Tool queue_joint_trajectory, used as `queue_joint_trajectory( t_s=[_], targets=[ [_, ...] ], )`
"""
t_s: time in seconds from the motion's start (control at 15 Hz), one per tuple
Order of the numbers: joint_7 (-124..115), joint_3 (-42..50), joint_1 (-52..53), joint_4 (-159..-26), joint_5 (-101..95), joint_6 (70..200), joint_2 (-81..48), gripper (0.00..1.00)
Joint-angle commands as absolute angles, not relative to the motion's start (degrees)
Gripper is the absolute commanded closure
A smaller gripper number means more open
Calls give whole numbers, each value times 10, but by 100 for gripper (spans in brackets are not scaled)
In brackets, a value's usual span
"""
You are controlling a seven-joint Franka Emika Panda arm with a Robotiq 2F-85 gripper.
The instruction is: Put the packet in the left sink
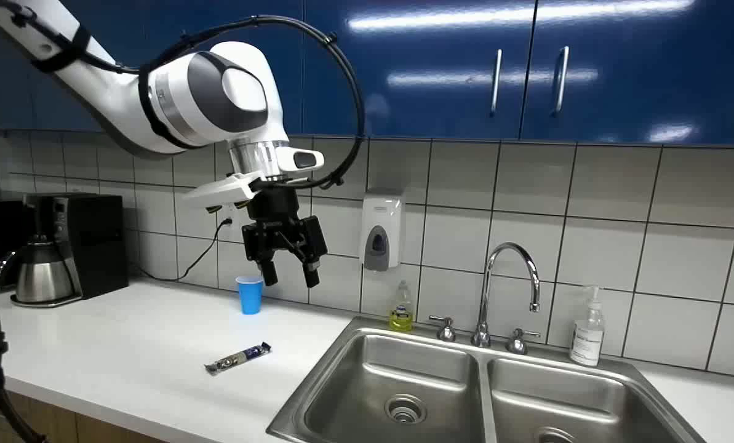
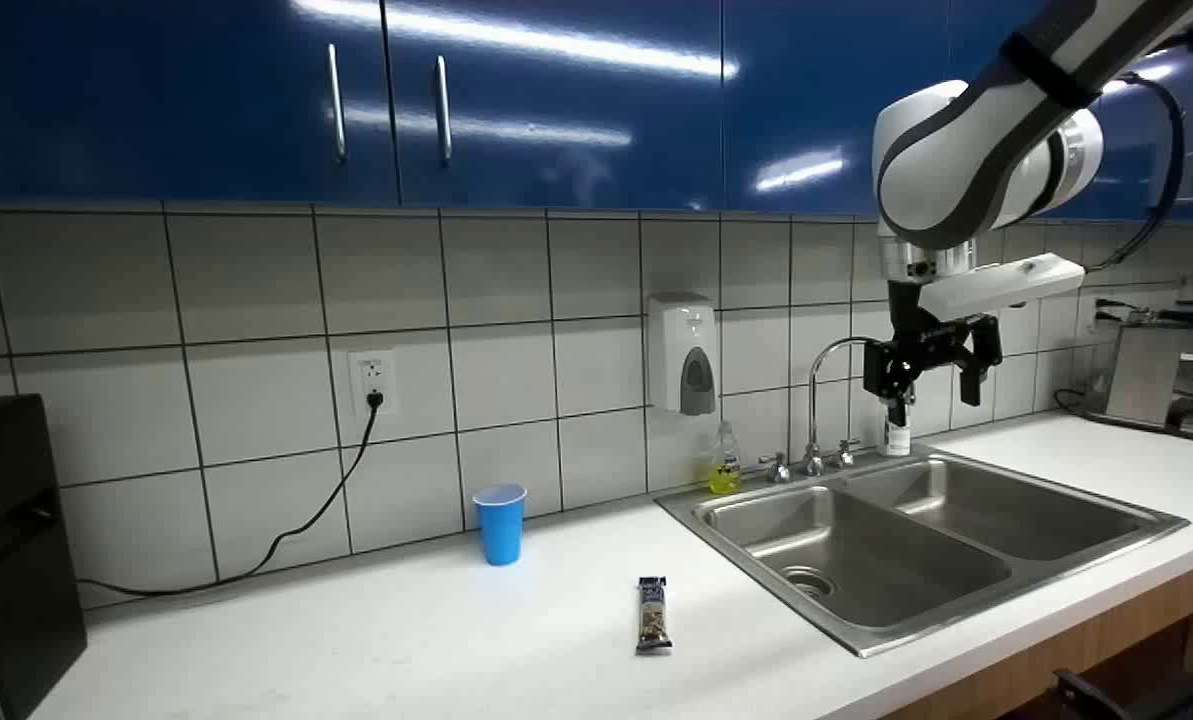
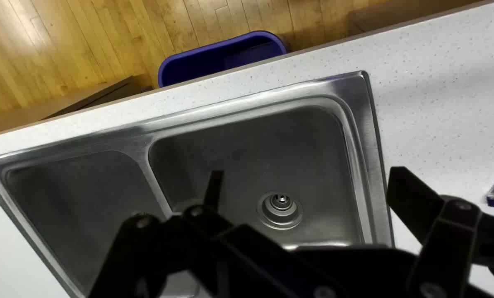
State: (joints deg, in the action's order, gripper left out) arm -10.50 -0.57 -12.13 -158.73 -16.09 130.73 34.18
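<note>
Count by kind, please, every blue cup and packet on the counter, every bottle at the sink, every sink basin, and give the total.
Blue cup: 1
Packet: 1
Bottles: 2 (yellow-liquid bottle, pump bottle)
Sink basins: 2 (left sink, right basin)
Total: 6

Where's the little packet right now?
In both exterior views, the packet lies on the white counter, left of the left sink and nearer the camera than the blue cup. The wrist view shows only part of it, at the right edge.
</note>
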Motion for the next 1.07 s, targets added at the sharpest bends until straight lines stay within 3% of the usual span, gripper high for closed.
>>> queue_joint_trajectory(
  t_s=[0.0, 0.53, 1.0],
  targets=[
    [-105, -4, -120, -1586, -162, 1305, 342, 0],
    [-101, -6, -51, -1585, -69, 1407, 240, 0],
    [-170, -72, -39, -1543, -136, 1513, 70, 0]
  ],
)
